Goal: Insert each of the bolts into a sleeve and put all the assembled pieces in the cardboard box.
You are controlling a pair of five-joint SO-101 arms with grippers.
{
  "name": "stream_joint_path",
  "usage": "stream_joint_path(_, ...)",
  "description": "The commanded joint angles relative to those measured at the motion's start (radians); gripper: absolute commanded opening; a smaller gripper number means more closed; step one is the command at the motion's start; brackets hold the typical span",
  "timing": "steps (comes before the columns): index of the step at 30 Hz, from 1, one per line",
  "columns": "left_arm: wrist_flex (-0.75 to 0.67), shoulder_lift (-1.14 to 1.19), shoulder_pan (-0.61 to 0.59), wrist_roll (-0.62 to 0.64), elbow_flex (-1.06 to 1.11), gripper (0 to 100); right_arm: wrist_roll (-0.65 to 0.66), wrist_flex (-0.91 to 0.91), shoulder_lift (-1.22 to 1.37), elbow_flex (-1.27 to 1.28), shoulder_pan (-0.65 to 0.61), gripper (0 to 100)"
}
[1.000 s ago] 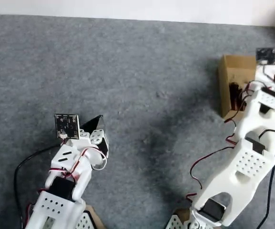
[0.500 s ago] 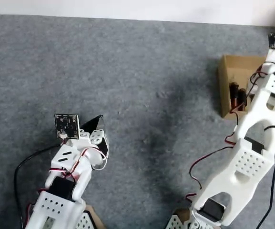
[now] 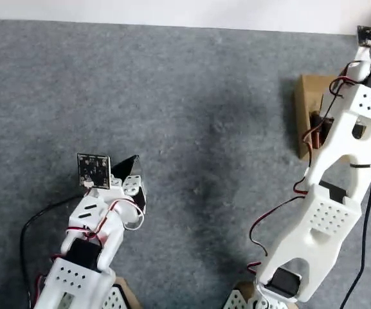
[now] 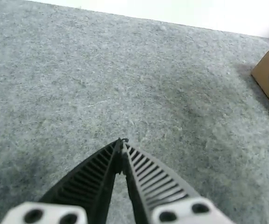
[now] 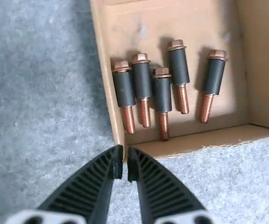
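The right gripper is being held just above the near wall of the cardboard box. Its jaws are being kept almost together – only a thin slit between them – and nothing is being gripped. Inside the box, five copper bolts are lying on the floor, each one sitting in a black sleeve, with heads pointing away from the gripper. Four are lying side by side near one wall; the fifth is being kept a little apart. The left gripper is being held low over the grey carpet, well apart from the box, its jaws pressed together on nothing.
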Motion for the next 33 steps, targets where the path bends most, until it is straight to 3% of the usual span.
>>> stream_joint_path(1,0.000,0.005,-0.015,-0.011,0.021,1,-0.012,0.021,-0.087,-0.007,-0.013,0.5)
stream_joint_path(12,-0.003,0.002,-0.038,-0.012,0.018,1,-0.014,0.015,-0.504,0.533,-0.094,0.5)
stream_joint_path(16,-0.003,-0.002,-0.048,-0.083,0.022,1,-0.015,0.013,-0.591,0.691,-0.108,0.5)
stream_joint_path(20,0.005,0.005,-0.107,-0.089,0.024,1,-0.031,-0.022,-0.680,0.831,-0.107,0.5)
stream_joint_path(29,0.163,-0.004,-0.288,-0.091,0.024,1,-0.057,-0.119,-0.891,1.152,-0.151,0.5)
stream_joint_path(33,0.219,-0.004,-0.343,-0.147,0.024,1,-0.057,-0.189,-0.995,1.328,-0.157,0.5)
